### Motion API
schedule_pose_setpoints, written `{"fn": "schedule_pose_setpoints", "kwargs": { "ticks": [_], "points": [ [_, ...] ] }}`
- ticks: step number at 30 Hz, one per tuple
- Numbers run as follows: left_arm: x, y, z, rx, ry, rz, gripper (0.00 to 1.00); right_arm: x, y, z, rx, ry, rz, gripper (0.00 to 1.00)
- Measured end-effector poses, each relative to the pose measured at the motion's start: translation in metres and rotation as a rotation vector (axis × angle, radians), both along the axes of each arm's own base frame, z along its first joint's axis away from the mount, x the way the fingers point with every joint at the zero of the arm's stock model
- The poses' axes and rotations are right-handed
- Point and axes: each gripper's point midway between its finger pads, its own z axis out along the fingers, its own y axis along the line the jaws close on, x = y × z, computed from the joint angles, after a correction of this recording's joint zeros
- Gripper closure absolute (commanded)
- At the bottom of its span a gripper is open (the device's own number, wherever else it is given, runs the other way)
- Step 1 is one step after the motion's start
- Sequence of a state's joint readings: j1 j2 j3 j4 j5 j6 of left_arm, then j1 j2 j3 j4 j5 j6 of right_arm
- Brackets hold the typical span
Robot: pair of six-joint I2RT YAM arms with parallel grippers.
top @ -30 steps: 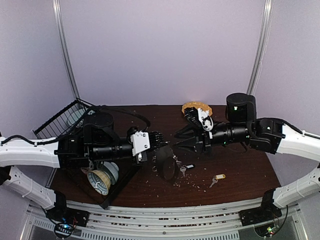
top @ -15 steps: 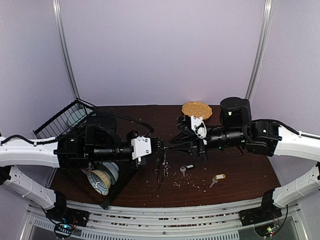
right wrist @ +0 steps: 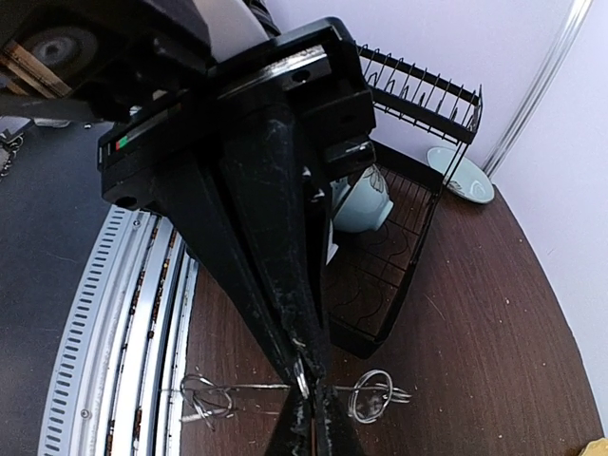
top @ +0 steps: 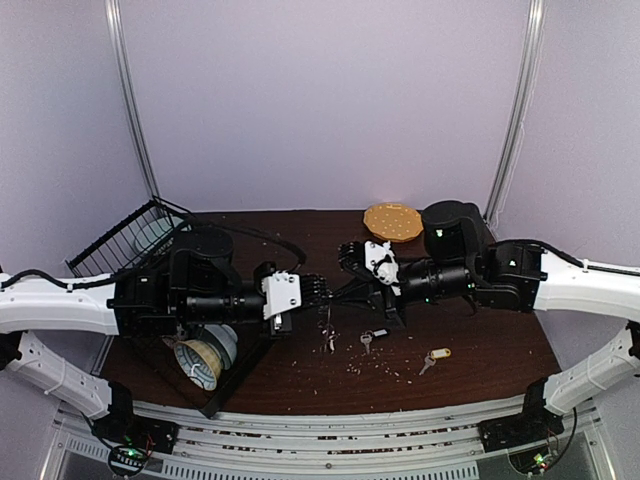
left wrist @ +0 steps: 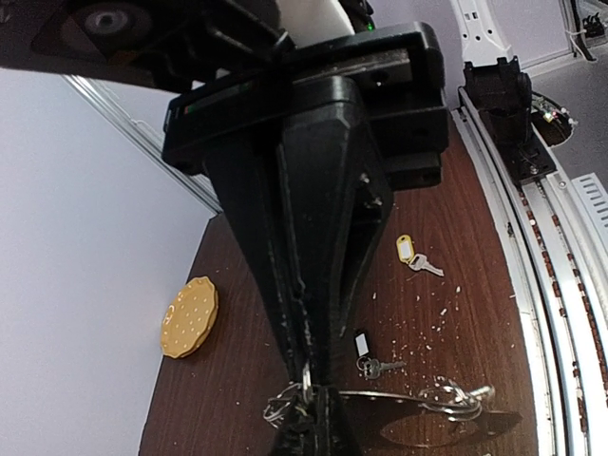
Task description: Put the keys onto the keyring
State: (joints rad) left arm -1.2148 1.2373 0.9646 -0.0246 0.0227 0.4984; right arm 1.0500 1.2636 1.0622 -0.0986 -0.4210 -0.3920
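The keyring (top: 328, 332), a thin silver loop carrying small rings, hangs edge-on above the table where both grippers meet. My left gripper (top: 319, 290) is shut on its top edge, and my right gripper (top: 337, 291) is tip to tip against it, shut on the same spot. In the left wrist view the keyring (left wrist: 418, 397) runs sideways from my left gripper (left wrist: 313, 418). The right wrist view shows the keyring (right wrist: 370, 393) beside my right gripper (right wrist: 309, 418). The black-and-white-tagged key (top: 372, 337) and the yellow-tagged key (top: 433, 357) lie loose on the table, also in the left wrist view (left wrist: 369, 357), (left wrist: 414, 256).
A round yellow-tan dotted disc (top: 393, 221) lies at the back of the table. A black wire dish rack (top: 130, 240) stands at the left, with a cup (top: 200, 360) and a plate (right wrist: 461, 176) by it. Crumbs are scattered near the keys.
My right gripper has moved left and closed onto the keyring held by my left gripper. The ring, earlier a visible loop, now hangs edge-on. The keys have not moved.
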Motion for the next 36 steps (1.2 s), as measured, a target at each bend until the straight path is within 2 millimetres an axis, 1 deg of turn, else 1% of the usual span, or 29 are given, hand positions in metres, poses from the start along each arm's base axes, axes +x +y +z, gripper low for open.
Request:
{"fn": "schedule_pose_setpoints", "kwargs": {
  "ticks": [4, 5, 6, 7, 8, 9, 11, 13, 16, 18, 21, 24, 27, 32, 36],
  "points": [
    [0.0, 0.001, 0.001, -0.005, 0.012, 0.004, 1.0, 0.0, 0.0, 0.0, 0.0, -0.006, 0.001, 1.0],
    [0.0, 0.001, 0.001, -0.006, 0.014, 0.004, 0.91, 0.0, 0.0, 0.0, 0.0, -0.006, 0.001, 1.0],
    [0.0, 0.001, 0.001, -0.007, 0.016, 0.006, 0.75, 0.0, 0.0, 0.0, 0.0, -0.005, 0.002, 1.0],
    [0.0, 0.001, 0.001, -0.009, 0.019, 0.006, 0.65, -0.001, 0.0, 0.001, 0.002, -0.004, 0.004, 1.0],
    [0.0, 0.001, 0.003, -0.015, 0.013, 0.006, 0.58, -0.002, 0.0, 0.003, 0.008, -0.001, 0.011, 1.0],
    [-0.001, 0.002, 0.006, -0.027, 0.005, 0.004, 0.53, -0.004, -0.001, 0.004, 0.014, 0.002, 0.019, 1.0],
    [-0.004, 0.006, 0.018, -0.074, -0.008, 0.001, 0.48, -0.011, -0.005, 0.011, 0.04, 0.008, 0.049, 1.0],
    [-0.008, 0.014, 0.027, -0.125, -0.023, -0.006, 0.48, -0.02, -0.011, 0.02, 0.078, 0.01, 0.088, 1.0],
    [-0.014, 0.022, 0.039, -0.185, -0.04, -0.025, 0.49, -0.037, -0.02, 0.043, 0.152, 0.01, 0.158, 1.0],
    [-0.017, 0.021, 0.043, -0.207, -0.045, -0.041, 0.51, -0.048, -0.024, 0.059, 0.204, 0.006, 0.207, 1.0],
    [-0.02, 0.015, 0.043, -0.219, -0.04, -0.071, 0.55, -0.06, -0.027, 0.073, 0.254, 0.015, 0.268, 1.0],
    [-0.026, 0.007, 0.039, -0.216, -0.015, -0.115, 0.58, -0.067, -0.027, 0.076, 0.276, 0.029, 0.305, 1.0],
    [-0.034, 0.001, 0.042, -0.243, 0.008, -0.168, 0.62, -0.069, -0.027, 0.073, 0.28, 0.04, 0.317, 1.0],
    [-0.048, -0.005, 0.059, -0.329, 0.04, -0.252, 0.67, -0.067, -0.025, 0.073, 0.313, 0.046, 0.305, 1.0],
    [-0.053, -0.009, 0.073, -0.402, 0.059, -0.293, 0.78, -0.062, -0.024, 0.071, 0.346, 0.056, 0.278, 1.0]
  ]
}}
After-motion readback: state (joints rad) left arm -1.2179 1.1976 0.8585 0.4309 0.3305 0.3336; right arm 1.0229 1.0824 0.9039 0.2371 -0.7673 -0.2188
